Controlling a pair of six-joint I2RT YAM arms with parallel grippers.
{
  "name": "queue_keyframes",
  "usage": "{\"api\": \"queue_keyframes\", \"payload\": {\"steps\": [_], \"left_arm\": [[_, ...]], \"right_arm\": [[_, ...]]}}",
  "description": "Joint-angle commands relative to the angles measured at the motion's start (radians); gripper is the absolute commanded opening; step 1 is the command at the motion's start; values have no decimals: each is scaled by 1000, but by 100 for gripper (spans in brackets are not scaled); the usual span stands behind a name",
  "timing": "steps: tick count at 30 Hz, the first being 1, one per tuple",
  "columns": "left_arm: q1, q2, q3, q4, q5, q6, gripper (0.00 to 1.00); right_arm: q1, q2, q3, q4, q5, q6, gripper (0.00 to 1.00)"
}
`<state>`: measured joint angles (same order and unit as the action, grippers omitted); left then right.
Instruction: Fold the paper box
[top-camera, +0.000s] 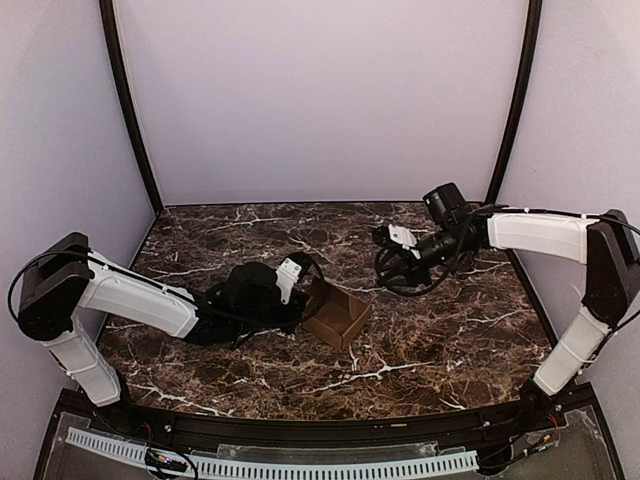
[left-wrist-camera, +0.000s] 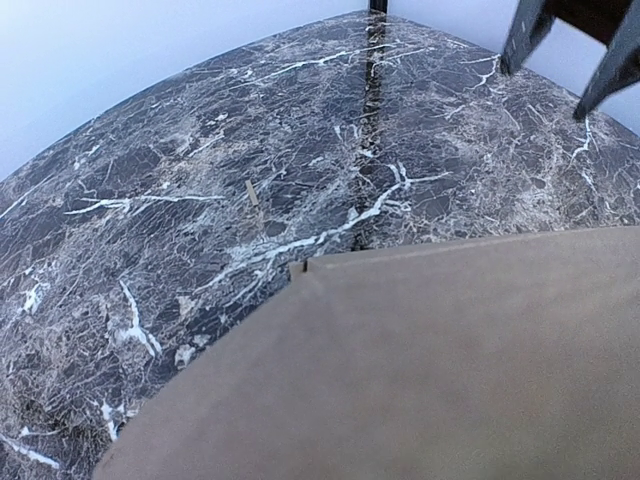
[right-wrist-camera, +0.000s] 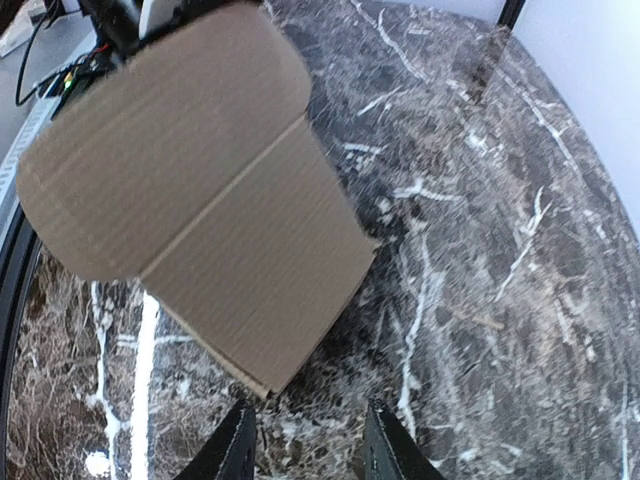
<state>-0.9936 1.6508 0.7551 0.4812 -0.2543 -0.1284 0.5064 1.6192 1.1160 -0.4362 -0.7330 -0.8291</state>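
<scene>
Top external view: your left gripper (top-camera: 303, 284) is reaching against the left wall of the paper box (top-camera: 340, 318), which is sitting open-topped near the middle of the desk (top-camera: 430, 340). Brown cardboard is filling the lower part of the left wrist view and hiding those jaws, so you cannot tell their state. Your right gripper (right-wrist-camera: 310, 412) is hovering apart from the box, jaws parted and holding nothing.
</scene>
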Motion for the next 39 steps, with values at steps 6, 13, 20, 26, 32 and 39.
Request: {"api": "queue_keyframes", "payload": {"steps": [6, 13, 20, 26, 32, 39], "left_arm": [[-19, -25, -76, 109, -15, 48, 1], [-50, -61, -120, 111, -47, 66, 6], [-92, -167, -178, 6, -106, 50, 26], [-182, -313, -236, -233, -153, -18, 45], [-191, -488, -305, -261, -148, -75, 51], [-173, -366, -149, -201, -321, -47, 68]], "right_arm": [[68, 67, 124, 72, -155, 280, 37], [181, 180, 121, 52, -113, 248, 37], [226, 239, 121, 47, -57, 219, 37], [249, 273, 116, 52, -3, 211, 36], [262, 333, 122, 61, 111, 232, 35], [262, 264, 150, 4, 64, 234, 35]]}}
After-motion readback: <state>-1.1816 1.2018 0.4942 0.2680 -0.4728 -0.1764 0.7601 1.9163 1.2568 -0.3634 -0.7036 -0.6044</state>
